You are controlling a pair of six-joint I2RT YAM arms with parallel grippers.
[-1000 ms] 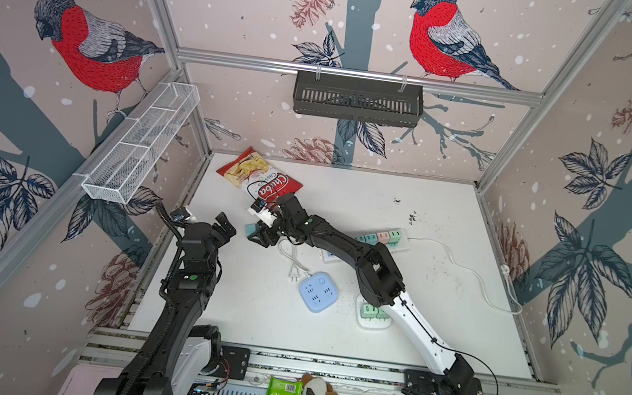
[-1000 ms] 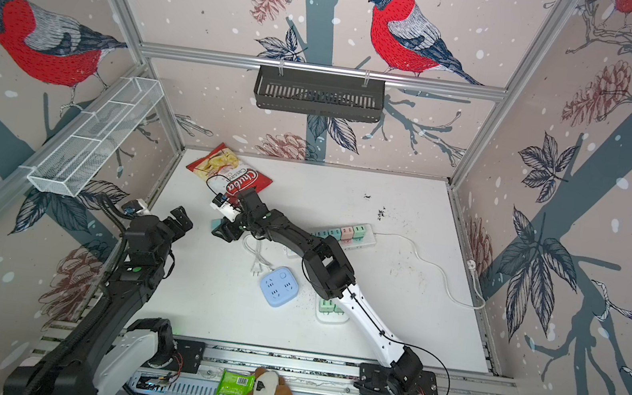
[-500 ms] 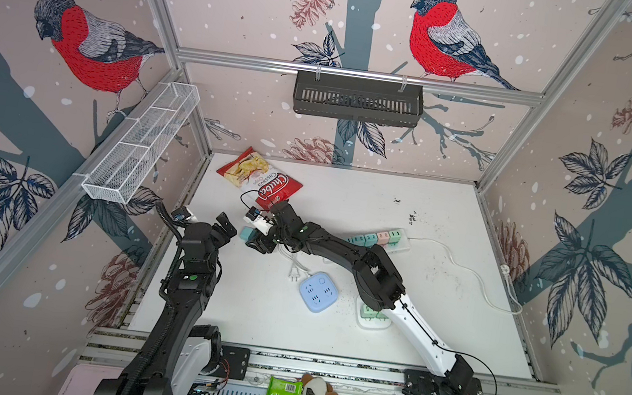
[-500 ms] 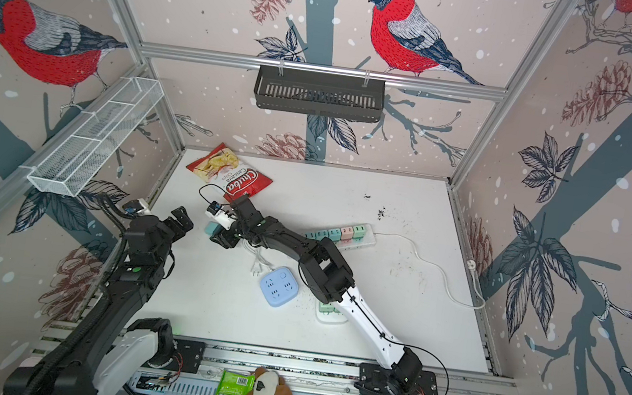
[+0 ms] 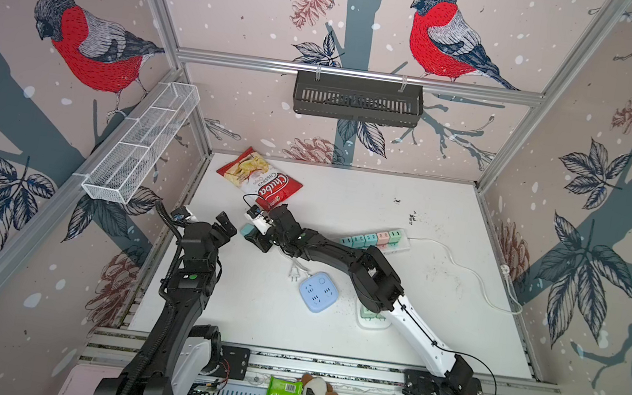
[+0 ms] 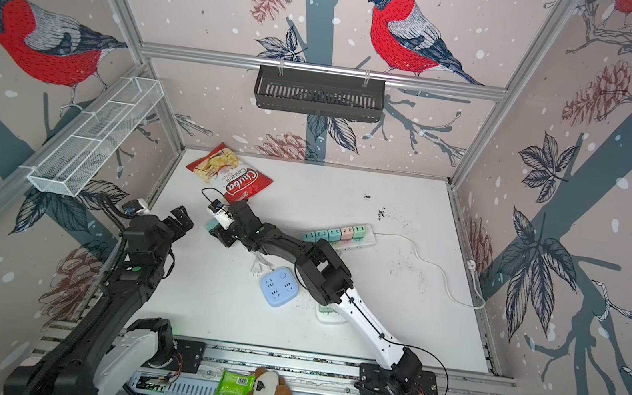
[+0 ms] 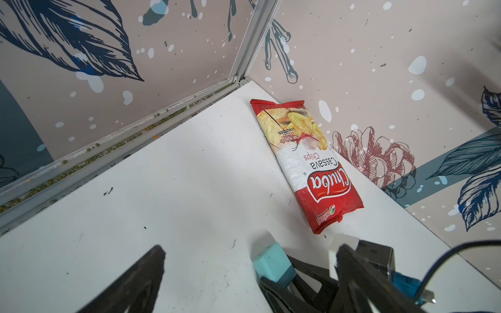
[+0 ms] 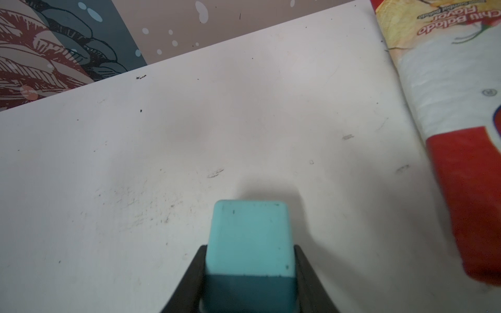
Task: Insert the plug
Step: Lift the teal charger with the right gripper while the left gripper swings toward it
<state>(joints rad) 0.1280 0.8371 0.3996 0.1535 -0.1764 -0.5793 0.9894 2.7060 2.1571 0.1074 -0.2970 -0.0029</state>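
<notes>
A red bag (image 7: 306, 162) reads "Chuba Cassava Chips"; right jaws pinch the teal plug (image 8: 249, 238), left jaws spread.

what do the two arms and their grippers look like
The left arm is black with a green dot, a ribbed black hose and a white base link. The right arm is black with a white lower link and a thin black cable. The left gripper and right gripper have tapered black fingers.

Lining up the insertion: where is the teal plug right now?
In both top views the teal plug sits left of centre, clamped in the right pincer, close to the chip bag.
</notes>
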